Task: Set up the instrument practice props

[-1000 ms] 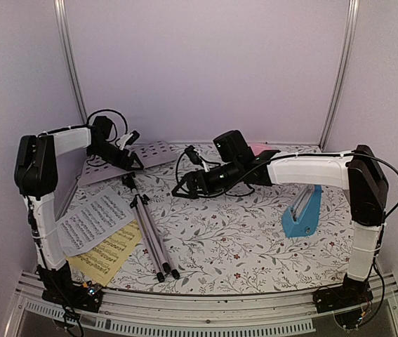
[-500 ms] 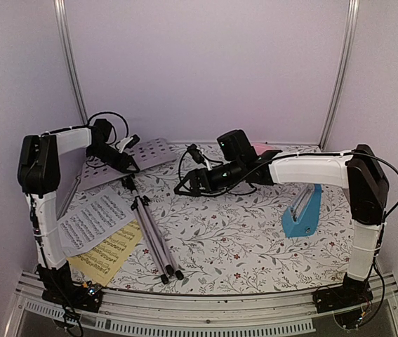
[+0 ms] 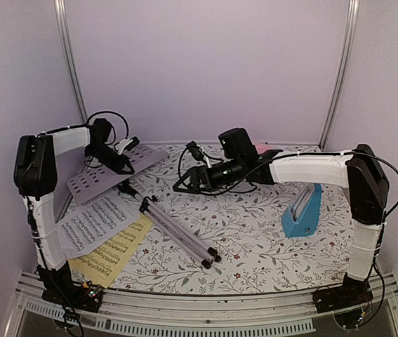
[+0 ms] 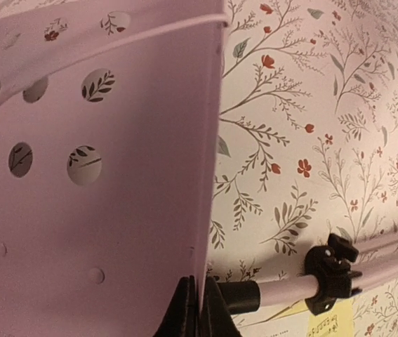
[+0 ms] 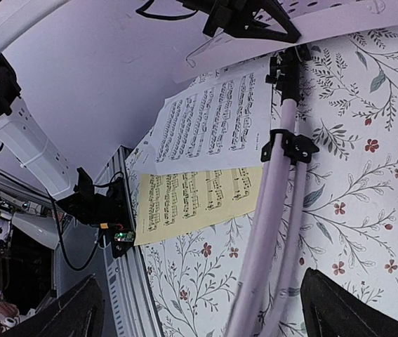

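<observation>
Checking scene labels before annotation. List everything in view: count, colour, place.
music stand: 1, silver folded legs and pale perforated desk, left half of the table, desk toward the back left
white sheet: 1, white, near left, overlapping the yellow one
yellow sheet: 1, yellow, near left corner
metronome: 1, blue, right side
plate: 1, pink, at the back, mostly hidden behind the right arm
tablecloth: 1, white floral, covering the table
left gripper: 1, black, shut on the music stand's desk edge
right gripper: 1, black, open, mid-table
</observation>
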`<control>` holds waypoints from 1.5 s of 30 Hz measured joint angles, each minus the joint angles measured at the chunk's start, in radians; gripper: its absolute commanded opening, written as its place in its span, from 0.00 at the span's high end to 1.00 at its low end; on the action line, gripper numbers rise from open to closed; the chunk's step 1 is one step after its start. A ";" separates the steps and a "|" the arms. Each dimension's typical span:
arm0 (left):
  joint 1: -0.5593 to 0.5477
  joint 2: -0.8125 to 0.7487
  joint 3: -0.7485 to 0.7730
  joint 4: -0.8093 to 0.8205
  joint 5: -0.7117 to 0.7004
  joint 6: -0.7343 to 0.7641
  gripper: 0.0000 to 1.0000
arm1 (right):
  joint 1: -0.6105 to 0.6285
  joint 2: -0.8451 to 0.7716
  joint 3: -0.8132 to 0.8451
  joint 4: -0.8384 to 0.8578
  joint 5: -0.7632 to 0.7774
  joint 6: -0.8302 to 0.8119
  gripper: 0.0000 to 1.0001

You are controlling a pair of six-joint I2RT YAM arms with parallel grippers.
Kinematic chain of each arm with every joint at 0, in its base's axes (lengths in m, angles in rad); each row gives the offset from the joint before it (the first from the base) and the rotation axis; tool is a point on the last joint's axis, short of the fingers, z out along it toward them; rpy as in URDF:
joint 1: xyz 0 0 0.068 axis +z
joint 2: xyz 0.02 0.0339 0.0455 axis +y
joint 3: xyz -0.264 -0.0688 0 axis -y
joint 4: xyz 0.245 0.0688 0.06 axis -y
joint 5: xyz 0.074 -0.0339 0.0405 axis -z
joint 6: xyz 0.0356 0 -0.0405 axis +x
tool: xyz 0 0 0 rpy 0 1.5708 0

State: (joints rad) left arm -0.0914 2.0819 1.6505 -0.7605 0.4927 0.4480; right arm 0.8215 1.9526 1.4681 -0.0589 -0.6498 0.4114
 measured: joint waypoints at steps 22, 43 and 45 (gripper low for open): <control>-0.345 -0.304 0.071 -0.012 -0.387 0.128 1.00 | -0.016 -0.063 -0.171 0.099 0.002 0.026 0.01; -0.798 -0.603 -0.114 0.562 -0.781 0.745 1.00 | -0.089 -0.396 -0.533 0.547 0.006 0.051 0.06; -0.815 -0.601 -0.128 0.614 -0.798 0.804 1.00 | -0.089 -0.428 -0.568 0.568 0.012 0.044 0.09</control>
State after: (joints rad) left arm -0.9066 1.4807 1.5223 -0.1463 -0.3050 1.2522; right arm 0.7326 1.5249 0.8997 0.5095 -0.6376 0.4557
